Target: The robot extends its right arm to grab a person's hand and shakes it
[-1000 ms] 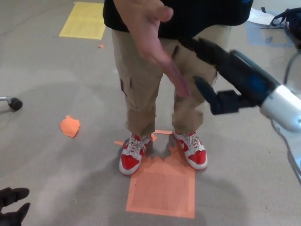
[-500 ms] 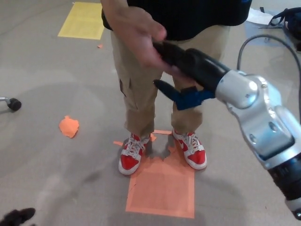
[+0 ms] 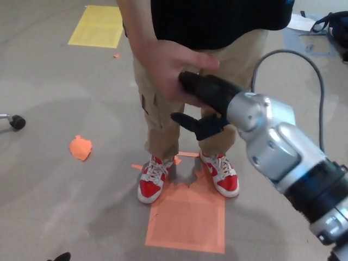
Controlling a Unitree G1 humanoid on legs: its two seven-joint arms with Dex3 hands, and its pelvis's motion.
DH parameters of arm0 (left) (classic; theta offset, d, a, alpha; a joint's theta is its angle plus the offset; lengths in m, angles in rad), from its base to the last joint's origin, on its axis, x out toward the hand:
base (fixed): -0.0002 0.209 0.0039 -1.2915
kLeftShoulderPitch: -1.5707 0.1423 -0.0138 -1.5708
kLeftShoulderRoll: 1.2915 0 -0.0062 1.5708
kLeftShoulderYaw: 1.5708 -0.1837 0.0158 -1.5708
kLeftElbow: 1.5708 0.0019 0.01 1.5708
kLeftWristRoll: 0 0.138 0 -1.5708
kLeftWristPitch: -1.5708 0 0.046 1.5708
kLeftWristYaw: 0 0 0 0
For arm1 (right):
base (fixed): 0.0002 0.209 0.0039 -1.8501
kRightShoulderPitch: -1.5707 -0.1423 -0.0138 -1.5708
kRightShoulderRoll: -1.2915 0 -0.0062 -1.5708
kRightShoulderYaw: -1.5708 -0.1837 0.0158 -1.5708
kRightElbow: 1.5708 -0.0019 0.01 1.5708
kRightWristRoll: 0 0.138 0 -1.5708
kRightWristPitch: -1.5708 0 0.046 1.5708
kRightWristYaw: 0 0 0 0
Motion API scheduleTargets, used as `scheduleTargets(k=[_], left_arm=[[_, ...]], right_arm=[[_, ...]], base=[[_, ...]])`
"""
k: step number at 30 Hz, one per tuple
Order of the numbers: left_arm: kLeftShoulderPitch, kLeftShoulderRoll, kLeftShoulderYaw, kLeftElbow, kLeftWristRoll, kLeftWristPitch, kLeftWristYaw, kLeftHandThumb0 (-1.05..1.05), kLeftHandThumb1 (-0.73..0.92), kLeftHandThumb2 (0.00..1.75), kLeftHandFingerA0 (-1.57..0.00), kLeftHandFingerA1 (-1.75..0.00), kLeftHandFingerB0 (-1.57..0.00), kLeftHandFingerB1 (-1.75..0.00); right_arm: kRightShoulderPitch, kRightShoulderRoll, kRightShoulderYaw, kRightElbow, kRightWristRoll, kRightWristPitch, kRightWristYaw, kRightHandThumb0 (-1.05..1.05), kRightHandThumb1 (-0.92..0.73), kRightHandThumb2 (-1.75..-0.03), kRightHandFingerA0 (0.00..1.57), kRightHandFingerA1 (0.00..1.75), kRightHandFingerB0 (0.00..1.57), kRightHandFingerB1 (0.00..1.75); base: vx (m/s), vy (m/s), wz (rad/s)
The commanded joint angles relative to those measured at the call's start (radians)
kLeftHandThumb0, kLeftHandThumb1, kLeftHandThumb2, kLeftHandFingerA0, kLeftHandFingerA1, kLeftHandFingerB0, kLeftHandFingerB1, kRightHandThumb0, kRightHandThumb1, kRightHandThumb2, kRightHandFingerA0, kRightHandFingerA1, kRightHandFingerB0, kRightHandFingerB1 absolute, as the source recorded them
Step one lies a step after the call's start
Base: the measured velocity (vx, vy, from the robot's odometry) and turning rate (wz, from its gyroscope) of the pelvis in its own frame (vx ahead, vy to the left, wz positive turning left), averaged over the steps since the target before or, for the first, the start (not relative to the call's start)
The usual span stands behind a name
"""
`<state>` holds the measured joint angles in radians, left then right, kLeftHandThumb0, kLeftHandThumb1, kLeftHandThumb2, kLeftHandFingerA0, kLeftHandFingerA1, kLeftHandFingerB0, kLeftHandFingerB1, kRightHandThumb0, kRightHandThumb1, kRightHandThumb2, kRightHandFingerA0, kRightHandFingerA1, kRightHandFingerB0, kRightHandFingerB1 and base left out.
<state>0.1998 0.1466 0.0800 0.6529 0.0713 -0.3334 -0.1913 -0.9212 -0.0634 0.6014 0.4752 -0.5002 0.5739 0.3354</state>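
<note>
From the head camera, the right hand [image 3: 204, 100] reaches in from the lower right on a silver forearm [image 3: 277, 147], with a grey cable [image 3: 288, 54] looping above the wrist. The black fingers [image 3: 209, 89] lie inside the person's hand [image 3: 168, 70], pressed against the palm, while the thumb [image 3: 187, 120] sticks out below, apart from the fingers and not touching the person's skin as far as I can see. The person's hand wraps over the top of the black fingers, its own thumb lying along the upper side toward the robot's wrist. So the two are clasped, held in front of the person's thighs, a little right of the picture's middle and high up.

The person stands facing the robot in a black shirt [image 3: 217, 22], tan trousers [image 3: 157, 114] and red and white shoes [image 3: 154, 180], toes at the top edge of an orange square [image 3: 187, 217] taped to the grey floor [image 3: 54, 201]. A yellow sheet [image 3: 98, 26] lies far back on the left, an orange scrap [image 3: 80, 147] sits on the floor to the left of the shoes, and a chair caster [image 3: 16, 122] pokes in at the left edge.

At the bottom edge, left of centre, only a small black tip of the left hand [image 3: 60, 256] shows; I cannot tell how its fingers are set.
</note>
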Motion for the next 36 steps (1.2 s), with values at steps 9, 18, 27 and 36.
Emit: scheduleTargets(k=[9,18,27,36], left_arm=[[-0.004,0.027,-0.02,0.029,-0.001,-0.015,0.005,-0.77,0.77,1.04,-0.04,-0.31,-0.04,-0.25],[-0.038,0.032,-0.048,0.041,0.019,-0.013,0.019,-0.74,0.76,1.04,-0.02,-0.32,-0.05,-0.27],[-0.066,0.05,-0.054,0.058,0.017,-0.014,0.024,-0.74,0.75,1.03,-0.04,-0.34,-0.04,-0.27],[-0.074,0.068,-0.067,0.039,0.035,0.013,0.047,-0.68,0.75,1.06,-0.04,-0.43,-0.03,-0.33]], right_arm=[[-0.119,0.111,0.035,0.456,-0.14,-0.109,-0.386,-0.18,-0.61,-0.59,0.78,1.25,0.19,0.34],[-0.144,0.093,-0.023,0.593,-0.104,-0.255,-0.519,-0.15,-0.57,-0.56,0.76,0.57,0.74,0.53],[-0.096,0.067,-0.121,0.597,-0.064,-0.437,-0.662,-0.16,-0.69,-0.59,0.78,0.66,0.67,0.57],[-0.044,0.026,-0.214,0.145,-0.065,-0.384,-0.574,-0.16,-0.67,-0.6,0.85,1.17,0.73,0.79]], base=[[0.0,0.0,0.0],[0.0,0.0,0.0],[0.0,0.0,0.0],[0.0,0.0,0.0]])
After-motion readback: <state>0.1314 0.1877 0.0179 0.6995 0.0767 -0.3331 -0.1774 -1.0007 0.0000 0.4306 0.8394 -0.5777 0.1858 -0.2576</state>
